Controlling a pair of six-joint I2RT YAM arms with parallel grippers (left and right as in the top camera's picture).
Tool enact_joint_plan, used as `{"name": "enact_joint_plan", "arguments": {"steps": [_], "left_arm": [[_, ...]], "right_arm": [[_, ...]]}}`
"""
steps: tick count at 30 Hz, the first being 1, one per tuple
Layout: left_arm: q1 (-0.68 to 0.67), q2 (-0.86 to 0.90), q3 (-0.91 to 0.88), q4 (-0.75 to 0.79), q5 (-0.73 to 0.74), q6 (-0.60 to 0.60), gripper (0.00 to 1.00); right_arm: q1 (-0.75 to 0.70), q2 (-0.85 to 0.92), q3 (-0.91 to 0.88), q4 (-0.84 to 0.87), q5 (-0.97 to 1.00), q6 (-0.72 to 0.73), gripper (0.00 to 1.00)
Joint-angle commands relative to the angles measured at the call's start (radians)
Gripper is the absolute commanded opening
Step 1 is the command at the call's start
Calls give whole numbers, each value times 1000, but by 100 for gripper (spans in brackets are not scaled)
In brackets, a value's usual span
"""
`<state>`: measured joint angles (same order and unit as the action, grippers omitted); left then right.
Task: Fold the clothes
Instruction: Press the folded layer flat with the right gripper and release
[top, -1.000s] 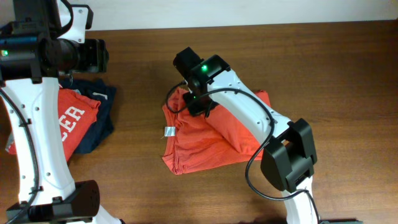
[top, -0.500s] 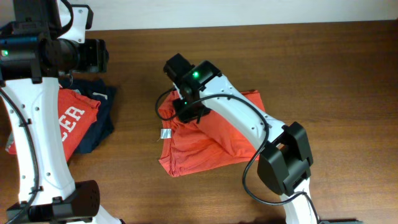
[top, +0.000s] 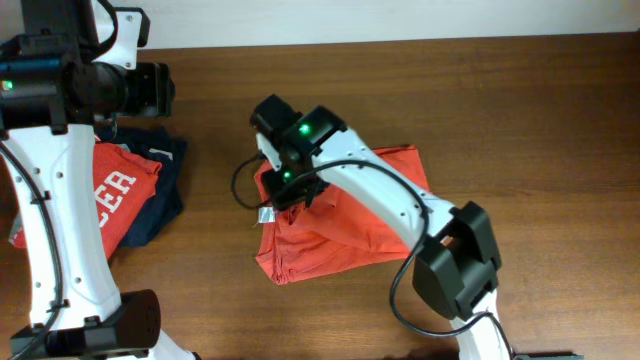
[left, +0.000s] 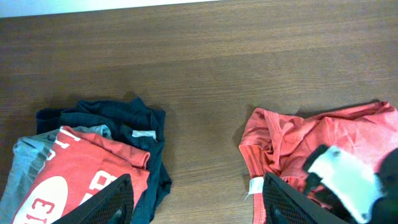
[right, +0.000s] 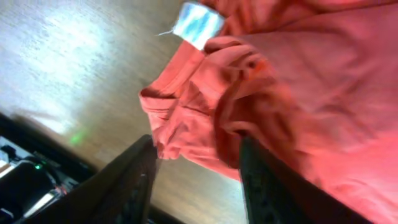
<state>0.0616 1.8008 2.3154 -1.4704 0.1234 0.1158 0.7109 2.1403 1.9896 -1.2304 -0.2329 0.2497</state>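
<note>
I see the orange-red shirt lying rumpled and partly folded near the middle of the desk, with its white tag at its left edge. My right tool is over the shirt's bunched left corner, fingers spread apart, the cloth lying below them. My left tool hangs released above bare wood. The pile of folded clothes lies by the desk's left edge.

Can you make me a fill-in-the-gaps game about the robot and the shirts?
The orange-red T-shirt lies on a wooden ____. The ____ pincer hangs over the T-shirt, jaws apart. The small tag at the T-shirt's edge is ____. In the overhead view, the folded pile lies to the T-shirt's ____.
Missing words: table; right; white; left.
</note>
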Motion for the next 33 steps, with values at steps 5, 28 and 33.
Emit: {"name": "enact_joint_plan", "arguments": {"steps": [5,28,33], "left_arm": [[5,-11,10,0,10,11,67],[5,-11,10,11,10,10,68],[5,-11,10,10,11,10,68]], "right_arm": [[-198,-133,3,-56,80,-24,51],[-231,-51,-500,650,-182,21,28],[-237,-52,-484,1029,-446,23,29]]}}
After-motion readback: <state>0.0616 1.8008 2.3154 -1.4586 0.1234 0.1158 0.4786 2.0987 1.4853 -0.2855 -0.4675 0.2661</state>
